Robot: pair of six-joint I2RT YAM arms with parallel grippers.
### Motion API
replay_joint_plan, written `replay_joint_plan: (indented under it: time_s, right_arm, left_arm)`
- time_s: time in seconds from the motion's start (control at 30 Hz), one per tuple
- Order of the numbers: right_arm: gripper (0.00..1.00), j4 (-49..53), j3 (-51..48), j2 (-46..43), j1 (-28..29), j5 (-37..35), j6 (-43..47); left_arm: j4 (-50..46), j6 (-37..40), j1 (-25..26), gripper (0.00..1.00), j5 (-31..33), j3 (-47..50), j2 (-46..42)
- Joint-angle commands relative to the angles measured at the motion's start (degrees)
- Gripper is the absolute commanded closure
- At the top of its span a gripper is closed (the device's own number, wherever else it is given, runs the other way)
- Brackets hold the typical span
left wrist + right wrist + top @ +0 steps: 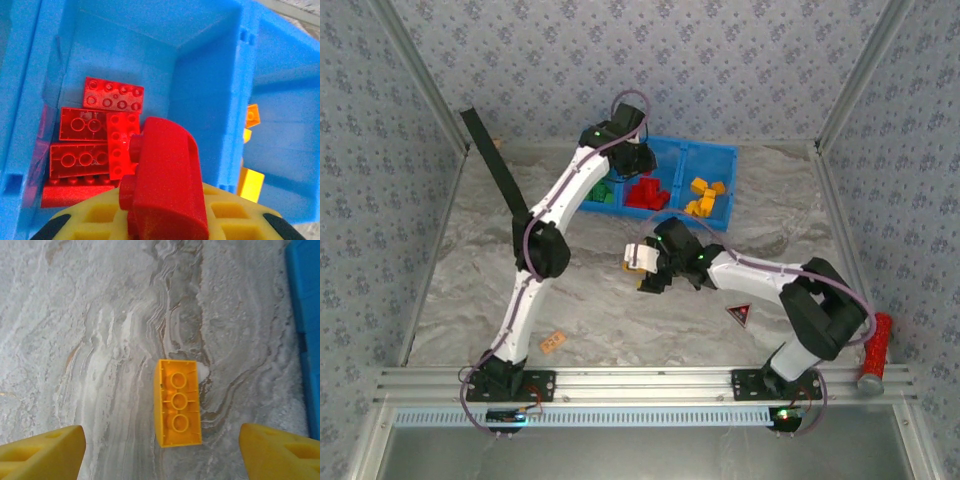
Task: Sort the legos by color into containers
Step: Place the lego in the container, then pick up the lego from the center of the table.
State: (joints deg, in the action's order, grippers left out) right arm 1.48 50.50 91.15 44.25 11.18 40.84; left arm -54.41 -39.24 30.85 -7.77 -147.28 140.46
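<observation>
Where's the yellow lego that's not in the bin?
Right wrist view: the yellow lego lies hollow side up on the marble table, under the open right pincer, left of the blue bin.

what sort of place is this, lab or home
Probably a robot test cell: patterned wall panels in a metal frame enclose a marble-look table, with the left arm and right arm bolted to a rail at its near edge.

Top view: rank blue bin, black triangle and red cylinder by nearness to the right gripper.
1. Blue bin, just beyond the right gripper.
2. Black triangle, on the table to its right.
3. Red cylinder, by the right edge.
</observation>
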Motion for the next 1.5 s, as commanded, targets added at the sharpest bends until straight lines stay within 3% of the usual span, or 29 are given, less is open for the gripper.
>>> replay_joint_plan:
  time_s: [0.0, 0.53, 0.83, 0.93, 1.07, 1.47]
  right_arm:
    - [0.17, -0.8, 2.3, 2.3, 0.8, -1.8, 1.8]
    - [0.12, 1.8, 9.2, 11.4, 1.2, -4.9, 3.9]
    - [0.13, 3.4, 11.6, 14.6, 1.2, -4.7, 4.5]
    - [0.14, 3.7, 12.4, 15.7, 1.0, -5.0, 4.5]
    - [0.18, 4.9, 13.3, 16.8, 0.7, -4.8, 4.7]
    - [0.26, 8.4, 14.9, 19.8, 0.2, -3.9, 4.7]
  left_arm:
    - [0.7, -1.1, -0.1, 0.89, -1.3, -2.3, 3.3]
    - [4.4, -4.3, 0.0, 0.86, -4.7, -1.0, 10.3]
    - [4.8, -4.4, -0.2, 0.68, -5.1, -0.8, 10.4]
    - [5.2, -4.2, -0.4, 0.53, -6.3, -0.8, 10.3]
    - [6.0, -3.2, -0.6, 0.43, -8.1, -0.7, 9.7]
    - [8.0, 1.2, -0.9, 0.33, -10.1, -1.2, 1.7]
